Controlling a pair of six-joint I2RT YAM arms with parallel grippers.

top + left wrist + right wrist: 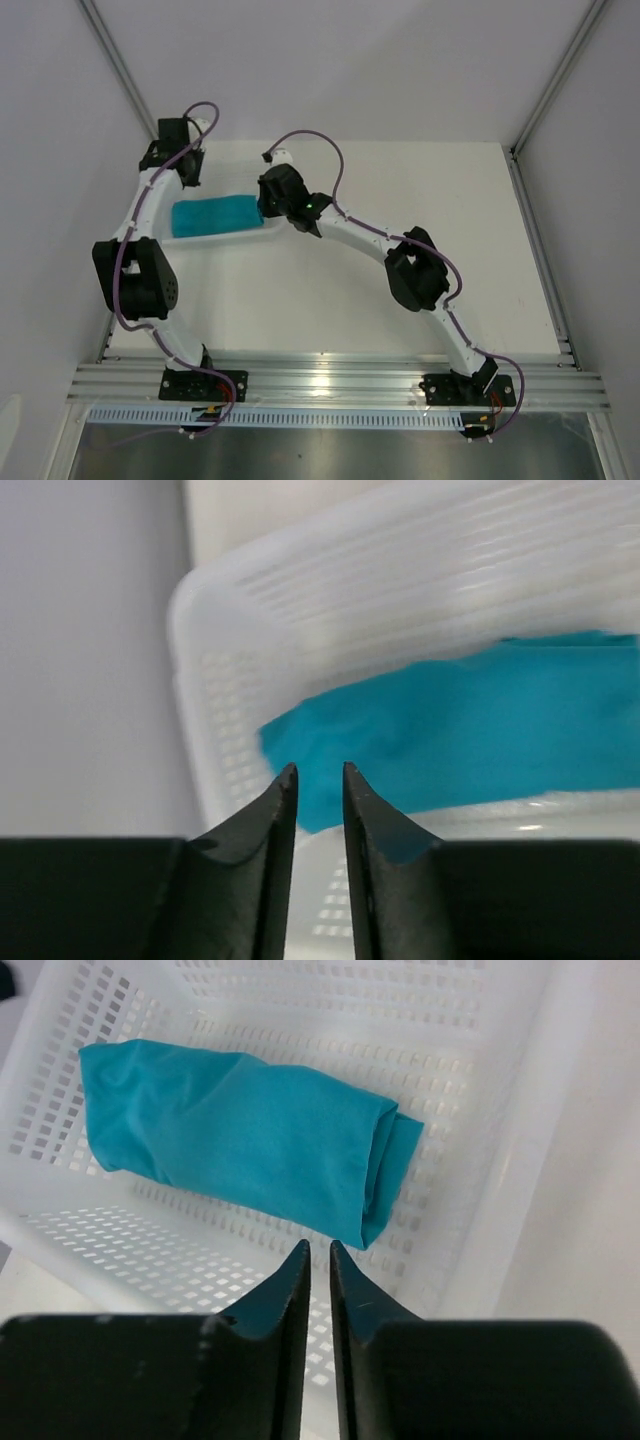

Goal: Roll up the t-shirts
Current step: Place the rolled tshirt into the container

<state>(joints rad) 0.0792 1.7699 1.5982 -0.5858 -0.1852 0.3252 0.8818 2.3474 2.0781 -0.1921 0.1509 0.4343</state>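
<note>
The teal t-shirt (215,216) lies rolled into a short bundle inside the white perforated tray (240,237). In the right wrist view the t-shirt (240,1135) shows its folded end at the right, resting on the tray (500,1160) floor. My right gripper (319,1247) hovers just off that end, fingers a narrow gap apart with nothing between them. My left gripper (320,770) hangs over the other end of the t-shirt (470,730), above the tray (230,630) corner, slightly open and holding nothing. From above, the left gripper (188,180) and right gripper (264,205) flank the roll.
The tray sits at the back left of the white table (420,200), close to the left wall (60,200). An aluminium rail (330,385) carrying both arm bases runs along the near edge.
</note>
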